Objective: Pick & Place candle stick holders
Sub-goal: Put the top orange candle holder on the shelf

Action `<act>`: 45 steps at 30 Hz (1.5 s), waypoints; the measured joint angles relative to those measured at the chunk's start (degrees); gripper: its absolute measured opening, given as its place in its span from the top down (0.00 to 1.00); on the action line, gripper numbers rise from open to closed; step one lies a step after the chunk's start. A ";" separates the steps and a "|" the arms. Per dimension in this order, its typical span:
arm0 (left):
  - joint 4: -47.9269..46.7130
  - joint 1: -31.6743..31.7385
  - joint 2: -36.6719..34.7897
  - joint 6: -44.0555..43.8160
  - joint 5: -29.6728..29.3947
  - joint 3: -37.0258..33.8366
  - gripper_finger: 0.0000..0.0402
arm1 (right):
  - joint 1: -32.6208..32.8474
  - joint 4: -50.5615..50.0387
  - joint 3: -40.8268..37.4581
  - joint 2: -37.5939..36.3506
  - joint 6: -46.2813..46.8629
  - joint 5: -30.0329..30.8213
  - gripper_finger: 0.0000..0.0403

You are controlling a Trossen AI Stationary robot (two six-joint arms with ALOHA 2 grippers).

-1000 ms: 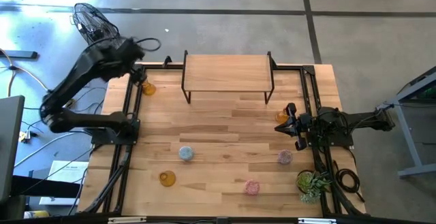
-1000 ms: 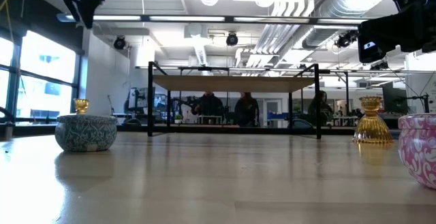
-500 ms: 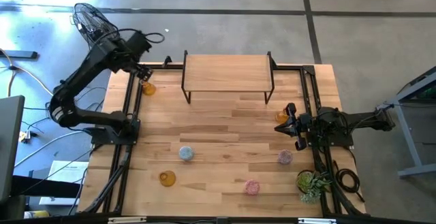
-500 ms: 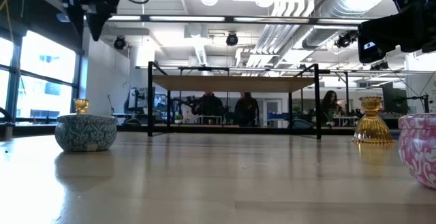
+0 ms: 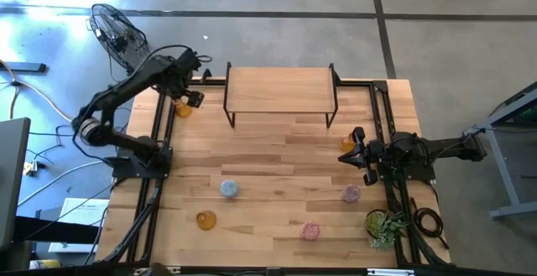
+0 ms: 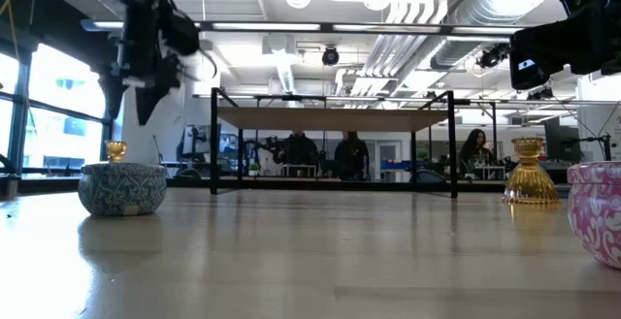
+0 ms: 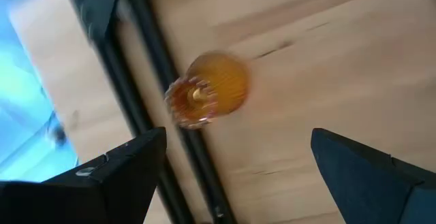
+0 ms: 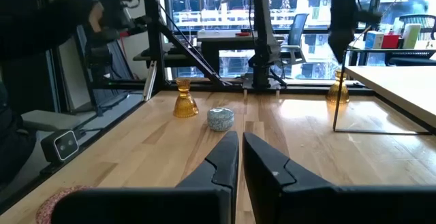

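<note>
Left gripper [image 5: 191,98], fingers apart, hangs directly above the upright amber holder [image 5: 182,108] at the surface's far-left corner; right gripper [image 5: 356,152] closed, idle.

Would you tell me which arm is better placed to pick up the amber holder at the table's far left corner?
The left. Its gripper hovers open right beside that amber holder, which the left wrist view frames between the jaws. The right gripper rests shut near the table's right edge.
</note>
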 joint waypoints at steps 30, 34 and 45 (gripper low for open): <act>7.96 -1.35 4.44 6.12 -0.63 -5.62 0.10 | -0.01 0.11 0.00 0.00 -0.01 0.00 0.96; 8.33 -1.35 4.44 7.04 -0.30 -5.62 0.10 | -0.01 0.11 0.00 0.00 0.00 0.00 0.96; 8.69 -1.36 4.42 8.99 -3.71 -6.45 0.10 | 0.00 0.11 0.00 0.00 0.00 0.00 0.96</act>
